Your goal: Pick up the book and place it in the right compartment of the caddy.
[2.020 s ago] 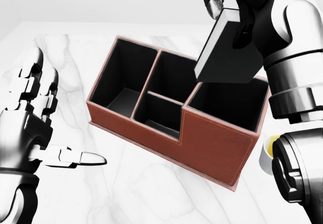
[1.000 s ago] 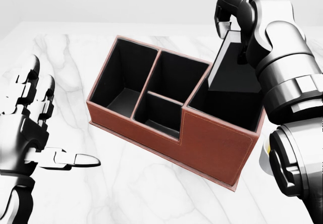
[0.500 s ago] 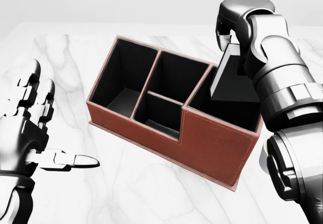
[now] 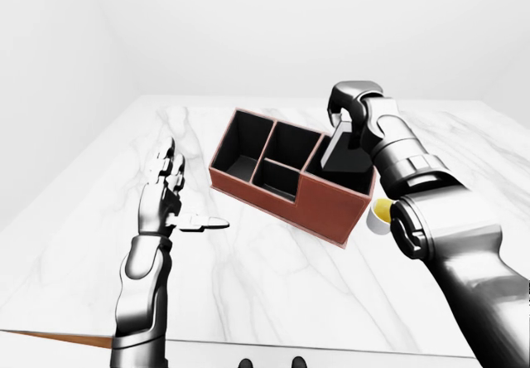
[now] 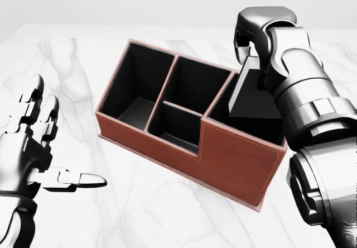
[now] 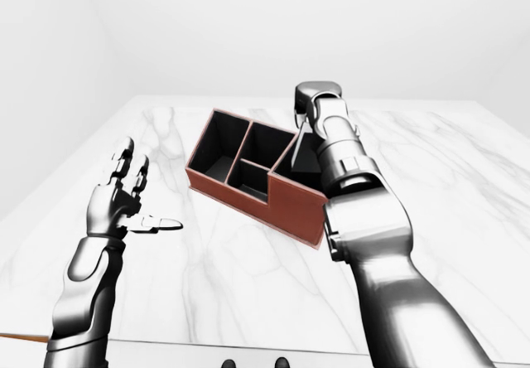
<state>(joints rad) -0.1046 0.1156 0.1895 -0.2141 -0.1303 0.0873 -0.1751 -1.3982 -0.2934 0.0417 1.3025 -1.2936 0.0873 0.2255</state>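
The red-brown caddy (image 5: 240, 158) with black compartments sits slantwise on the white marble table (image 5: 167, 214). A dark book (image 5: 254, 100) stands tilted inside the caddy's right compartment, its lower part below the rim and its top edge sticking out. My right hand (image 5: 252, 58) reaches down from the top right of the head view, its fingers curled shut on the book's top end. My left hand (image 5: 56, 142) hovers open above the marble at the left, well away from the caddy, with fingers spread and thumb pointing right.
A small white cup (image 4: 381, 214) with something yellow inside stands just right of the caddy, close to my right forearm. The table's near edge (image 4: 248, 343) runs along the bottom of the left-eye view. The caddy's other three compartments hold nothing.
My right hand has come down and brought the book from above the caddy into the right compartment. The left hand has sunk slightly at the left.
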